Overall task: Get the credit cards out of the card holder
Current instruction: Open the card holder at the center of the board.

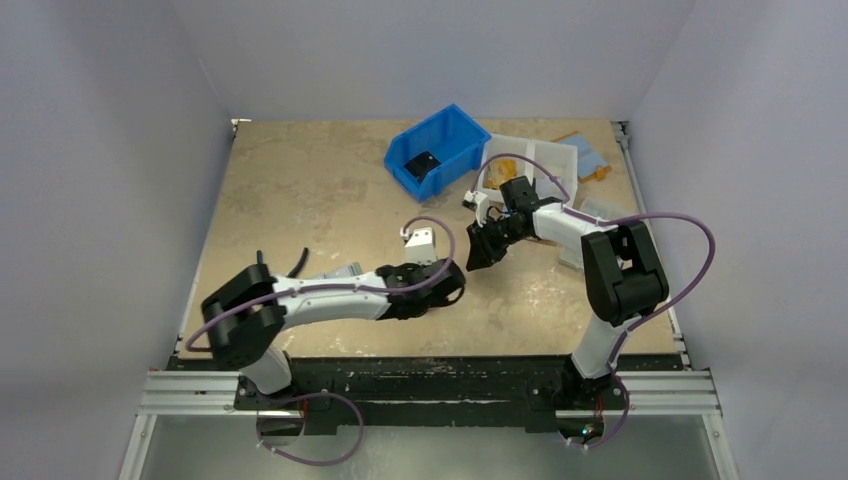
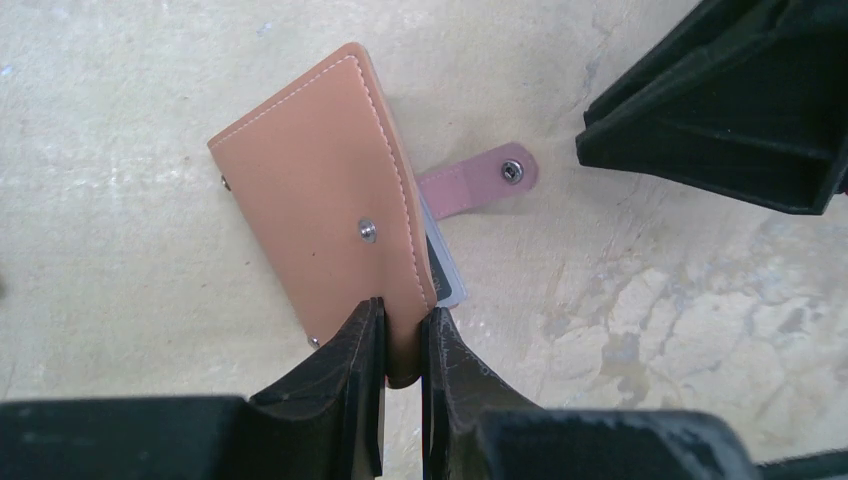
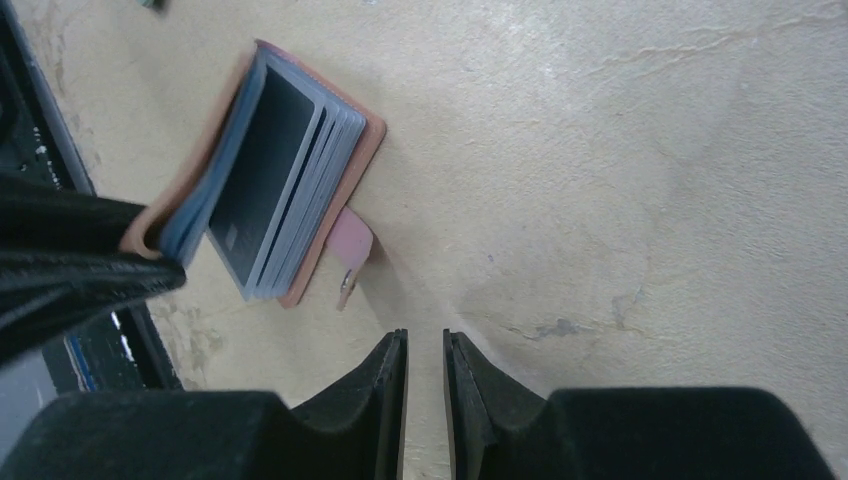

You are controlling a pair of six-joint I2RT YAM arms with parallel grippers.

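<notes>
The salmon-brown card holder (image 2: pixel 310 190) lies on the table, half open, with its snap tab (image 2: pixel 480 180) loose to one side. My left gripper (image 2: pixel 402 315) is shut on the lower edge of its top cover and holds that cover lifted. In the right wrist view the holder (image 3: pixel 345 170) gapes, showing light-blue sleeves and a dark card (image 3: pixel 255 170). A card edge (image 2: pixel 445 275) peeks from under the cover. My right gripper (image 3: pixel 425 340) is empty, jaws a narrow gap apart, hovering over bare table just beside the tab (image 3: pixel 350 245). In the top view both grippers (image 1: pixel 455 280) (image 1: pixel 480 255) meet mid-table.
A blue bin (image 1: pixel 437 150) with a dark item inside stands at the back. A white divided tray (image 1: pixel 535 160) is to its right. A flat blue-lined folder (image 1: pixel 585 155) lies to the right of the tray. A clear container (image 1: pixel 600 212) sits by the right arm.
</notes>
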